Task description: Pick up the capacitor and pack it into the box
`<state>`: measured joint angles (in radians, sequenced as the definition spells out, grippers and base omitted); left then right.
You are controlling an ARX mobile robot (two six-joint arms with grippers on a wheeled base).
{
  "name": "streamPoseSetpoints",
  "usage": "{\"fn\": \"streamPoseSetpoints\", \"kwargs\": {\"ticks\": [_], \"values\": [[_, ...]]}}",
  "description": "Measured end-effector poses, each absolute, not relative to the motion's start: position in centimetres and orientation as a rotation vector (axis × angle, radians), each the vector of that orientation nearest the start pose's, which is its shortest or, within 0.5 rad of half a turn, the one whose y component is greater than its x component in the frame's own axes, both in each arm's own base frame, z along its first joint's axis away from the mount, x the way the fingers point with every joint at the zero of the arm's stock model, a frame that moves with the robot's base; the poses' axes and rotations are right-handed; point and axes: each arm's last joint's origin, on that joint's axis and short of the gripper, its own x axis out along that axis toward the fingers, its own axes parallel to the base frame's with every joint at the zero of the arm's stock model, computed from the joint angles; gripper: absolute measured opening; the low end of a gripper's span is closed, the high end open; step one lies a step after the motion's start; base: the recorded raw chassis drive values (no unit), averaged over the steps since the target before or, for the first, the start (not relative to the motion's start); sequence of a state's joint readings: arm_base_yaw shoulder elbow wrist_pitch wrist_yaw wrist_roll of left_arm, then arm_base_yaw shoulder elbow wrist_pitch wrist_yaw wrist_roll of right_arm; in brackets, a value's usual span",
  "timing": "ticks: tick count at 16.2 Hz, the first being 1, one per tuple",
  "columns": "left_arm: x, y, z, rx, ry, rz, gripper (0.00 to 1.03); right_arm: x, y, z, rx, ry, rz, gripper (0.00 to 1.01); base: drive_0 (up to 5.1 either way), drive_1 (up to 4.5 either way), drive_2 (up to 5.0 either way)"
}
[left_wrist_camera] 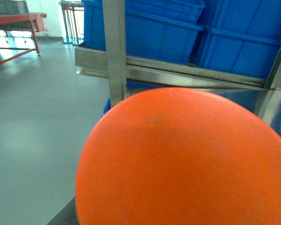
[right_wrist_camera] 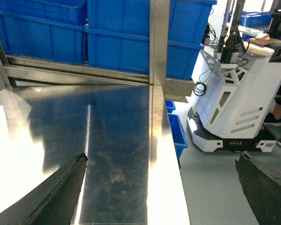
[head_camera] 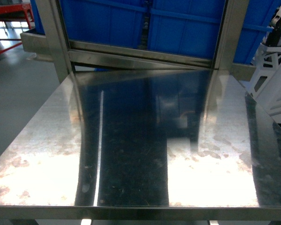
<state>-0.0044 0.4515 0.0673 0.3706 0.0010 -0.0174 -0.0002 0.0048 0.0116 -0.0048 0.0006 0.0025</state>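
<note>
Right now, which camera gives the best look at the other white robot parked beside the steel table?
The right wrist view: the white robot shows nearly whole there, base, slotted side panels and mast, standing on the floor right of the steel table. The head view catches only a white sliver at its right edge. The left wrist view shows none of it.

Silver steel table (head_camera: 131,140) mirrors dark bands and white glare; blue bins (head_camera: 178,28) behind it; an orange rounded surface (left_wrist_camera: 187,159) fills the left wrist view; white robot base (right_wrist_camera: 234,108); grey floor (left_wrist_camera: 33,117)
</note>
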Motion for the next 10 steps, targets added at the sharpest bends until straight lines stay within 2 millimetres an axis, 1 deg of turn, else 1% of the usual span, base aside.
{"fn": "streamPoseSetpoints", "kwargs": {"ticks": [5,8,9,10], "values": [[12.6,0.0,17.9,-0.017,0.014,-0.003,0.44,9.7,0.0,16.7,0.002,-0.002,-0.001,0.98,0.0,0.00,0.0],[12.0,0.0,17.6,-0.017,0.003,-0.001,0.44,9.7,0.0,16.7,0.002,-0.002,0.000,0.98,0.0,0.00,0.0],[11.8,0.0,17.3,-0.017,-0.017,-0.001,0.44,9.7,0.0,16.7,0.002,-0.002,0.000,0.98,0.0,0.00,0.0],[11.7,0.0,17.0,-0.017,0.001,-0.002,0.44,9.7,0.0,16.7,0.003,-0.001,-0.001,0.98,0.0,0.00,0.0]]}}
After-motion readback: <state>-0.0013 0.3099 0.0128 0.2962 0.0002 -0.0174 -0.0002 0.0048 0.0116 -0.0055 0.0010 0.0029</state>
